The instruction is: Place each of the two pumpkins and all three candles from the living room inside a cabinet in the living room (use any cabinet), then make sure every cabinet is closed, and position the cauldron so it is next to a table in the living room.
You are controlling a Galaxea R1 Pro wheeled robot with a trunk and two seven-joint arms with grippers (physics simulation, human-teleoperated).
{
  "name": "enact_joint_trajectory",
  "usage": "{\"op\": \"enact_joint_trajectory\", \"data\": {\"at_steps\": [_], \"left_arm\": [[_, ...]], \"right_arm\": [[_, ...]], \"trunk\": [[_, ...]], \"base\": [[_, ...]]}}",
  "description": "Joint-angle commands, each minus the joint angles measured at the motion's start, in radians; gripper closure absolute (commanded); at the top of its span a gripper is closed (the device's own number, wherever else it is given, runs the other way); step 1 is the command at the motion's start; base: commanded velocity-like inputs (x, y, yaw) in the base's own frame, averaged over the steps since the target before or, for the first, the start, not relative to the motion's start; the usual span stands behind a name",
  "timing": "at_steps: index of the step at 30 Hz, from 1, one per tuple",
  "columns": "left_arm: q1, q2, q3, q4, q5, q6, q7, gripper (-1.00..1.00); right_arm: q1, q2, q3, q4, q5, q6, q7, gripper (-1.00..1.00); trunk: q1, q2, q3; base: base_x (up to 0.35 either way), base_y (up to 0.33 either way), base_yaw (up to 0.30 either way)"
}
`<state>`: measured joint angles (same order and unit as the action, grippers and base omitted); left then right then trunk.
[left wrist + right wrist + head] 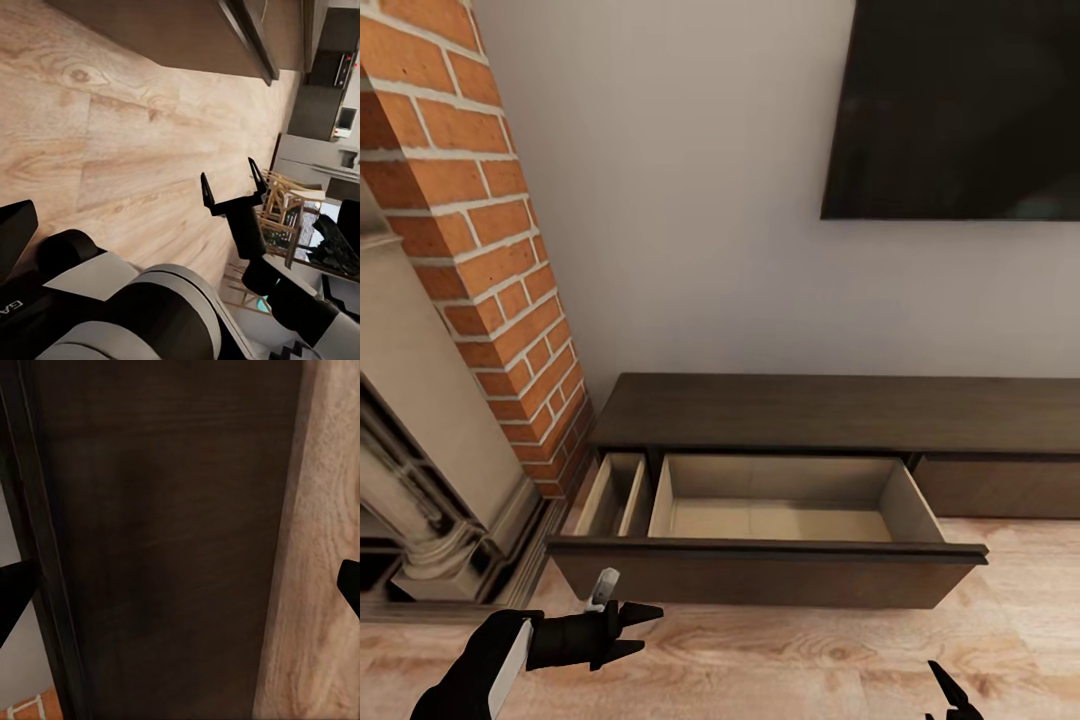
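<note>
I have the cabinet (pixel 840 412) ahead of both claws, low against the pale wall under the dark TV (pixel 960 105). Its wide drawer (pixel 760 575) is pulled out toward me, the beige inside bare as far as I can see, with a narrow divided section at the end nearer my left claw. The drawer's dark front sits just beyond the left gripper (pixel 642 628), and a second drawer (pixel 1000 487) further along stays flush.

The brick fireplace (pixel 470 230) rises to the outer side of my left claw, its pale stone surround (pixel 430 480) reaching down to the plank floor (pixel 810 670).

My left gripper hovers low over the floor, its tips apart with nothing between them, pointing across toward the right arm. In the left wrist view I catch the right gripper (pixel 234 189) with its two prongs spread wide and empty, above the boards; past it stand wooden chairs (pixel 281 214). In the right wrist view the dark drawer front (pixel 165 540) sits close ahead, though it's too near and blurred for me to judge contact.
</note>
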<state>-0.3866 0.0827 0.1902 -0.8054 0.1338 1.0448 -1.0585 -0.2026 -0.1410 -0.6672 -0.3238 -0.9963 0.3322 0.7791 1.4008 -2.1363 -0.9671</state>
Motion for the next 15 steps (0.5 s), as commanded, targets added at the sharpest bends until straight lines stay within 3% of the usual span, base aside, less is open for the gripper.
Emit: {"op": "enact_joint_trajectory", "data": {"at_steps": [1, 15], "left_arm": [[0.0, 0.0, 0.0, 0.0, 0.0, 0.0, 0.0, -1.0], [0.0, -0.009, 0.0, 0.0, -0.002, -0.002, 0.003, -1.0]], "right_arm": [[0.0, 0.0, 0.0, 0.0, 0.002, -0.002, -0.001, -1.0], [0.0, -0.001, 0.008, 0.019, 0.011, -0.045, -0.007, -1.0]], "trunk": [[-0.004, 0.007, 0.003], [-0.058, 0.105, 0.047]], "base": [[0.0, 0.0, 0.0], [0.0, 0.0, 0.0]]}}
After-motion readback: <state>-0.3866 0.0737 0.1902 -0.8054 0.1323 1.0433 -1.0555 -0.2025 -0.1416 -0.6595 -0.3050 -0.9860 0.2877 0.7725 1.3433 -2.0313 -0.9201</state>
